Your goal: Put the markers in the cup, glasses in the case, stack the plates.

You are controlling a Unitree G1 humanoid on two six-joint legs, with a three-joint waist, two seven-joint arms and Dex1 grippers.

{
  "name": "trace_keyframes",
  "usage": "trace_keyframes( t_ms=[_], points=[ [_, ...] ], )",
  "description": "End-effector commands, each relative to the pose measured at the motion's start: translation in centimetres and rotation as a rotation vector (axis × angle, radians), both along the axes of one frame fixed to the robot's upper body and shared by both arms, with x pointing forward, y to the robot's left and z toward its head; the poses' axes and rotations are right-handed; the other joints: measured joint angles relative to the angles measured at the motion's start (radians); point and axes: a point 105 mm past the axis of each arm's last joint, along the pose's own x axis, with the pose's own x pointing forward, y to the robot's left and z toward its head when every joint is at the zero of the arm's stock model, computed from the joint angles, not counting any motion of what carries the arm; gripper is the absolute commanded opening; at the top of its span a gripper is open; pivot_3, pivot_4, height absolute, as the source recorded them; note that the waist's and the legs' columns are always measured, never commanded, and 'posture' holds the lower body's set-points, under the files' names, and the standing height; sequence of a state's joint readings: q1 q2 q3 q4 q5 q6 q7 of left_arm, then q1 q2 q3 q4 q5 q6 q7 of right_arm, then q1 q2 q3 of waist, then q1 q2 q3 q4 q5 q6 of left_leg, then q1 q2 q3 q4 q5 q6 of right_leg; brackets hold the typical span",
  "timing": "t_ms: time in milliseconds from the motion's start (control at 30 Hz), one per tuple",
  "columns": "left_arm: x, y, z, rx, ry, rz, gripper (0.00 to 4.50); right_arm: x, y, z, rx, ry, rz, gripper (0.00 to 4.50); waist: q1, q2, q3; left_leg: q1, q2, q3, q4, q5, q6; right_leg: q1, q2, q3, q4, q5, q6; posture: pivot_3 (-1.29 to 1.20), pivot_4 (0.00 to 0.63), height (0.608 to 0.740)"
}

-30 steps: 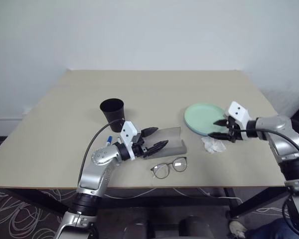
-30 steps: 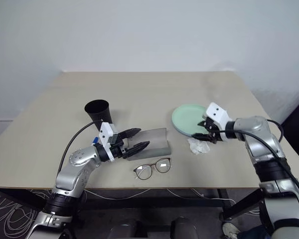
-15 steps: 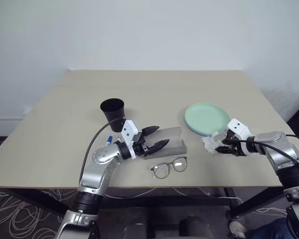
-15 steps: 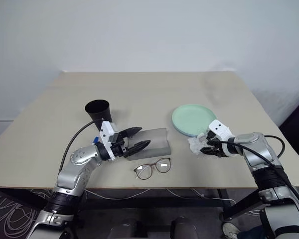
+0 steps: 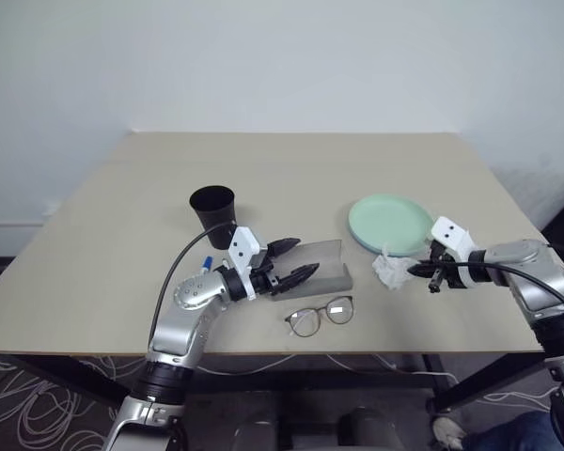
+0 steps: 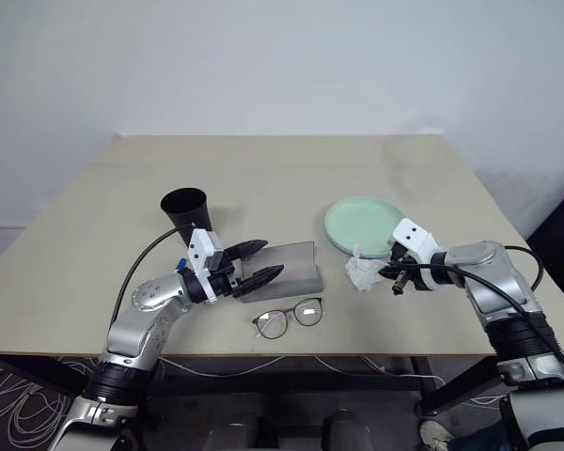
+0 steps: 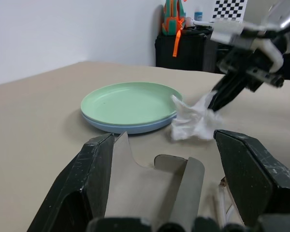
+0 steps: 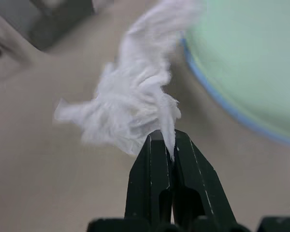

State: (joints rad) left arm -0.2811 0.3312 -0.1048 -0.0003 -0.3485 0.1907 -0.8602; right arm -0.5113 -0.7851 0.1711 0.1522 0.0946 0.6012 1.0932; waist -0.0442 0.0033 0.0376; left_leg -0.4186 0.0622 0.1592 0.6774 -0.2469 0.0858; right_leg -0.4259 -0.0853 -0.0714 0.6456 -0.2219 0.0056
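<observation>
Right tool newly pinching tissue; case crosswise.

arms: both are brushed silver metal, chunky rounded segments with black joint rings between them
wrists: each ends in a boxy white block sitting on top, looks like a camera housing
left claw: two glossy black fingers, fat at the base and tapering to a point, kinda beak-shaped
right claw: same black plastic, slimmer looking, with a little round silver-tipped stub poking out underneath
cables: thin black cable arcs off the left arm in a big loop, another one runs along the right forearm
fingers up close: smooth, slightly shiny, bevelled edges
</observation>
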Motion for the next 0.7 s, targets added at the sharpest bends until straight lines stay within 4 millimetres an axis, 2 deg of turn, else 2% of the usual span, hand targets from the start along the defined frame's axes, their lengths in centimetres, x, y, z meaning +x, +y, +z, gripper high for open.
trace_keyframes(
  t_ms=[33,100,167,333,533,667,700],
  points=[
    [0.1,-0.1,1.0,0.004,-0.045,-0.013,3.49,1.0,0.8,4.3,0.025,-0.166,0.07,0.04,0.0,0.0,0.0,0.0,0.0,0.0,0.0,0.0,0.0,0.0,0.0,0.0,0.0,0.0,0.0,0.0,0.0,0.74],
    [0.1,-0.2,0.9,0.005,-0.044,-0.013,3.49,3.0,0.7,5.6,0.022,-0.252,0.014,0.04,-0.005,0.0,0.0,0.0,0.0,0.0,0.0,0.0,0.0,0.0,0.0,0.0,0.0,0.0,0.0,0.0,0.0,0.74],
    [0.1,-0.2,0.9,0.005,-0.043,-0.014,3.49,4.6,0.5,5.9,0.01,-0.297,-0.038,0.04,-0.006,0.0,0.0,0.001,0.0,0.0,0.0,0.0,0.0,0.0,0.001,0.001,0.0,0.002,0.0,0.0,0.0,0.74],
    [0.3,-0.4,0.6,0.019,-0.043,-0.008,3.49,7.5,0.5,4.9,-0.014,-0.332,-0.126,0.04,-0.001,0.0,0.0,0.002,0.001,0.0,0.0,0.001,-0.002,0.0,0.001,0.0,0.0,0.002,-0.001,0.0,0.0,0.74],
    [0.0,-0.2,0.3,0.022,-0.037,0.001,3.49,9.3,0.3,3.0,-0.06,-0.324,-0.171,0.04,-0.005,0.001,0.0,-0.004,-0.001,0.003,0.0,0.005,-0.004,-0.003,0.0,0.001,0.0,0.006,-0.002,0.0,0.0,0.74],
    [-0.1,0.0,0.3,0.023,-0.036,0.011,3.49,9.6,0.5,2.6,-0.044,-0.302,-0.161,0.91,-0.004,0.002,0.0,-0.006,0.0,0.003,0.0,0.005,-0.004,-0.004,0.001,0.0,0.0,0.006,-0.002,0.0,0.0,0.74],
    [-0.1,0.1,0.3,0.024,-0.035,0.012,3.49,9.5,0.5,2.5,-0.043,-0.298,-0.149,1.3,-0.005,0.002,0.0,-0.005,0.0,0.003,0.0,0.005,-0.004,-0.004,0.001,0.0,0.0,0.006,-0.002,0.0,0.0,0.74]
  ],
)
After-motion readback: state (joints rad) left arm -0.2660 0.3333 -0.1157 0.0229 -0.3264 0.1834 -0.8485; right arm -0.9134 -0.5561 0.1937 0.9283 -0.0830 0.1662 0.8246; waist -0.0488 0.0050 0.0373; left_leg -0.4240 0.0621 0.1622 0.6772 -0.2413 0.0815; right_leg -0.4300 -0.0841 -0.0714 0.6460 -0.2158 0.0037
